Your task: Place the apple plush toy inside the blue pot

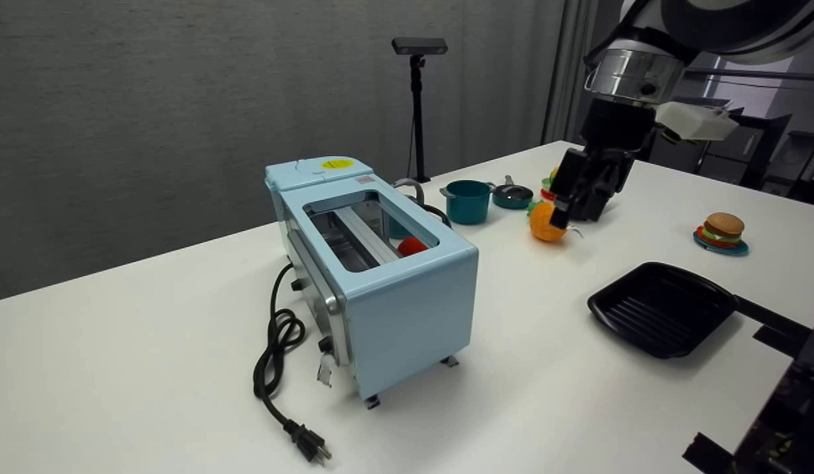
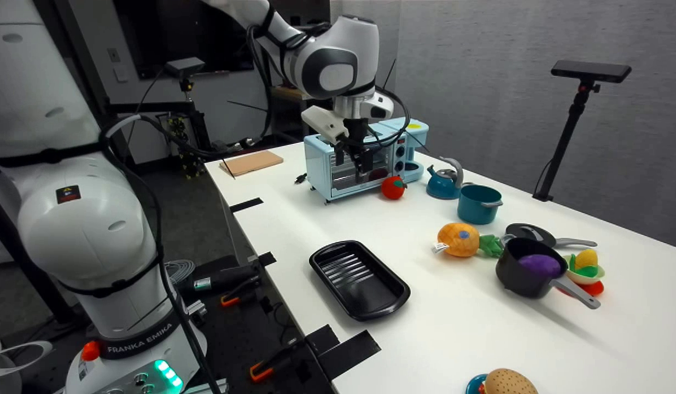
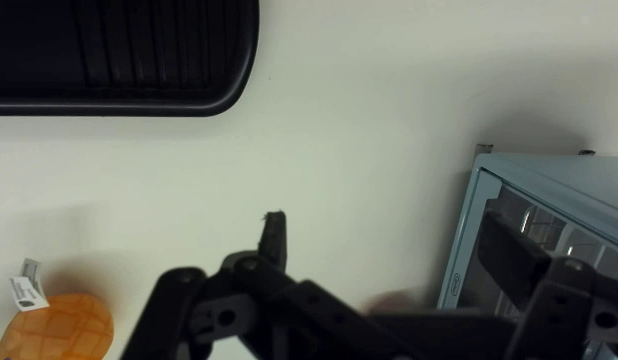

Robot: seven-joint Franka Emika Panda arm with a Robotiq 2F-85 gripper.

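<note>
The apple plush toy [image 2: 392, 187] is red with a green top and sits on the table in front of the toaster. In an exterior view it shows in part through the toaster's window [image 1: 411, 247]. In the wrist view only a blurred reddish patch shows behind the gripper's parts. The teal-blue pot [image 2: 476, 210] stands upright on the table beyond the kettle, apart from the apple; it also shows in an exterior view [image 1: 468, 203]. My gripper [image 2: 353, 164] hangs in the air in front of the toaster, near the apple. Its fingers are wide apart with nothing between them in the wrist view [image 3: 383, 220].
The light-blue toaster [image 1: 413, 329] stands close to the gripper. A teal kettle [image 2: 443, 185] is between the apple and the pot. An orange pineapple toy [image 2: 458, 239], black square pan [image 2: 365, 290], dark pot [image 2: 507, 271], lidded pan [image 1: 512, 195] and burger toy [image 1: 723, 230] lie around.
</note>
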